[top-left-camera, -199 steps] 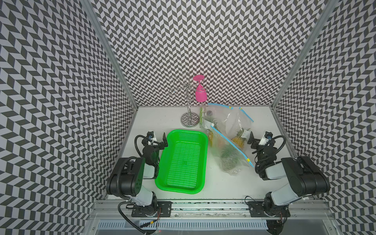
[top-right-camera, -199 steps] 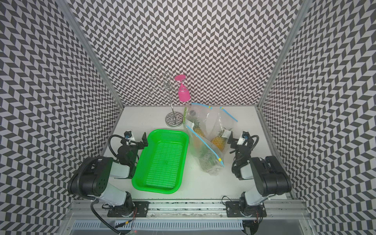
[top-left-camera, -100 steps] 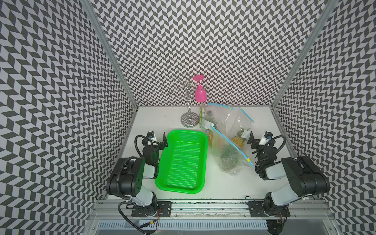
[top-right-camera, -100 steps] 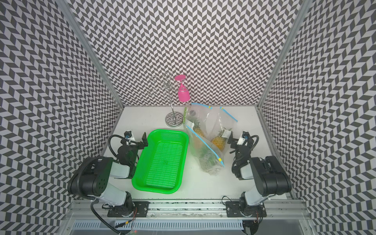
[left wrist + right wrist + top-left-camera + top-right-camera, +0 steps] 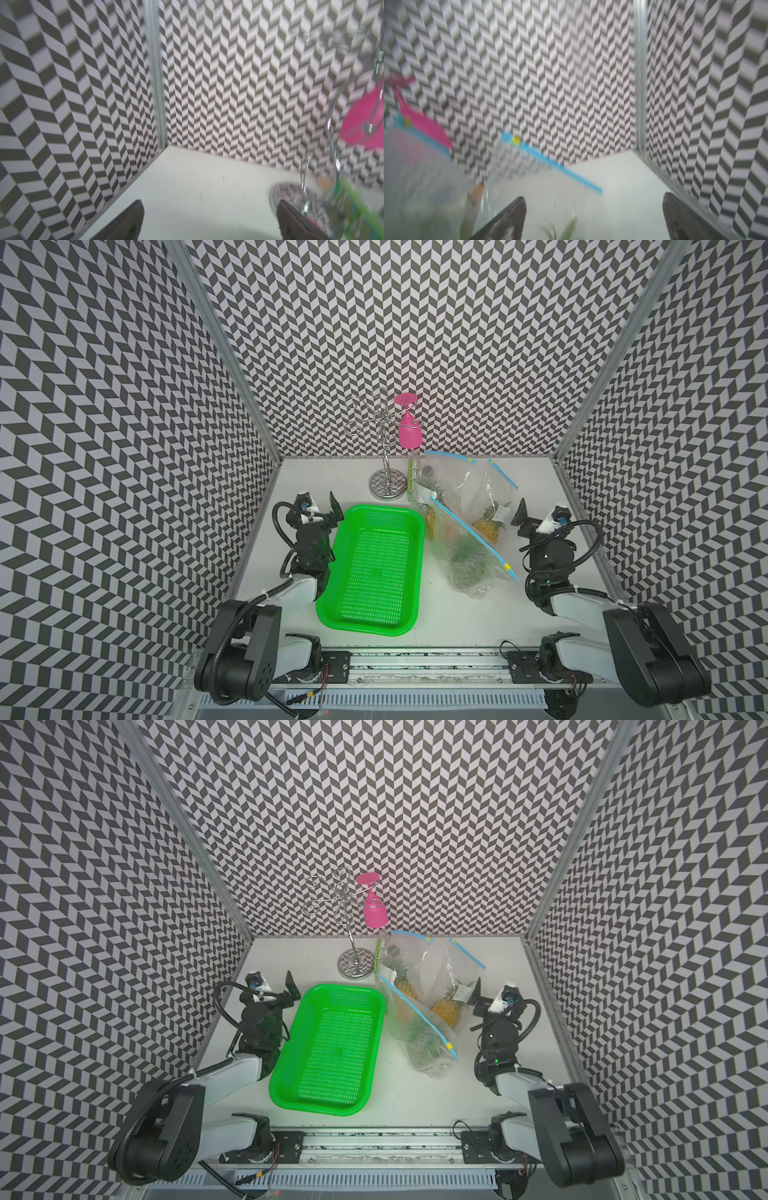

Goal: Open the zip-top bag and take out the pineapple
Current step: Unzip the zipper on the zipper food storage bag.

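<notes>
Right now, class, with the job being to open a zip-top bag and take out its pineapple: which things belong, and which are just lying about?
Belong to the job: zip-top bags; pineapple inside one; left claw and right claw, both open and empty.

Lying about: green basket; wire rack; pink glass hanging on it.

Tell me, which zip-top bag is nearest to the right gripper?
The rightmost bag, with a white label and a short blue zip strip; the open right gripper stands beside it. The other bags lie nearer the green basket.
</notes>
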Robot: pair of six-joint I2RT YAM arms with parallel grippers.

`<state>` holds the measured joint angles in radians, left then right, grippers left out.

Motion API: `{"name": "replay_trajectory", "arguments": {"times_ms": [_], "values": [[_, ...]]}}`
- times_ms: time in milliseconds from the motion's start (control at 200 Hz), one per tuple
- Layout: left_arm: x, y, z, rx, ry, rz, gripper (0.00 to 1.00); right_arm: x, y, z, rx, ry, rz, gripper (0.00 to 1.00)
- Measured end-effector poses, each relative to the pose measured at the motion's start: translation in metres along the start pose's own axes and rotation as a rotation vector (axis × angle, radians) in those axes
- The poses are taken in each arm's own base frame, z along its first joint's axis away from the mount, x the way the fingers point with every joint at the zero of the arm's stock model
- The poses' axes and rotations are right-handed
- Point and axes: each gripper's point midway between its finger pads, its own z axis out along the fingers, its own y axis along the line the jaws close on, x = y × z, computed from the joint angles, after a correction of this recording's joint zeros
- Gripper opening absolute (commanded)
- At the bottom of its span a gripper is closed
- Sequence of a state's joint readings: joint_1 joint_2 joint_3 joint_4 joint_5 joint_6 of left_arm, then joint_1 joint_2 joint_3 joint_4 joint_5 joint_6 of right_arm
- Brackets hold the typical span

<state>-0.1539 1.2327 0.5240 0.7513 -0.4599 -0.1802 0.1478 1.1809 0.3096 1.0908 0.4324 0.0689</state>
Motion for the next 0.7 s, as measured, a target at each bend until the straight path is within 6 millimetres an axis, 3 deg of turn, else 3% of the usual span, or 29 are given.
{"name": "replay_trajectory", "arguments": {"times_ms": [105,145,165,190,245,310,396,426,491,596,701], "values": [[-0.069,-0.012,0.032,-0.019,0.058,-0.287,1.00,-0.075,0.009,0.043,0.080,-0.024,0.252,0.99],[-0.093,-0.018,0.035,0.025,0.066,-0.398,0.96,-0.105,0.016,0.056,0.074,-0.026,0.341,0.87],[-0.099,-0.020,0.035,0.044,0.079,-0.452,0.93,-0.119,0.021,0.059,0.055,-0.029,0.361,0.75],[-0.103,-0.023,0.034,0.061,0.098,-0.503,0.90,-0.138,0.028,0.062,0.019,-0.041,0.398,0.68],[-0.098,-0.039,0.027,0.086,0.196,-0.605,0.86,-0.167,0.043,0.056,-0.067,-0.035,0.442,0.64],[-0.076,-0.090,0.008,0.141,0.391,-0.681,0.75,-0.188,0.066,0.041,-0.159,0.006,0.472,0.60],[-0.046,-0.178,-0.045,0.242,0.681,-0.711,0.70,-0.210,0.111,0.012,-0.318,0.111,0.470,0.55],[-0.038,-0.209,-0.075,0.282,0.786,-0.704,0.70,-0.214,0.125,0.002,-0.369,0.151,0.462,0.54],[-0.030,-0.258,-0.138,0.355,0.963,-0.670,0.70,-0.219,0.149,-0.022,-0.475,0.246,0.431,0.52],[-0.038,-0.307,-0.231,0.472,1.183,-0.624,0.71,-0.206,0.158,-0.061,-0.576,0.399,0.355,0.50],[-0.048,-0.330,-0.279,0.523,1.315,-0.617,0.73,-0.184,0.151,-0.097,-0.638,0.539,0.279,0.50]]}}
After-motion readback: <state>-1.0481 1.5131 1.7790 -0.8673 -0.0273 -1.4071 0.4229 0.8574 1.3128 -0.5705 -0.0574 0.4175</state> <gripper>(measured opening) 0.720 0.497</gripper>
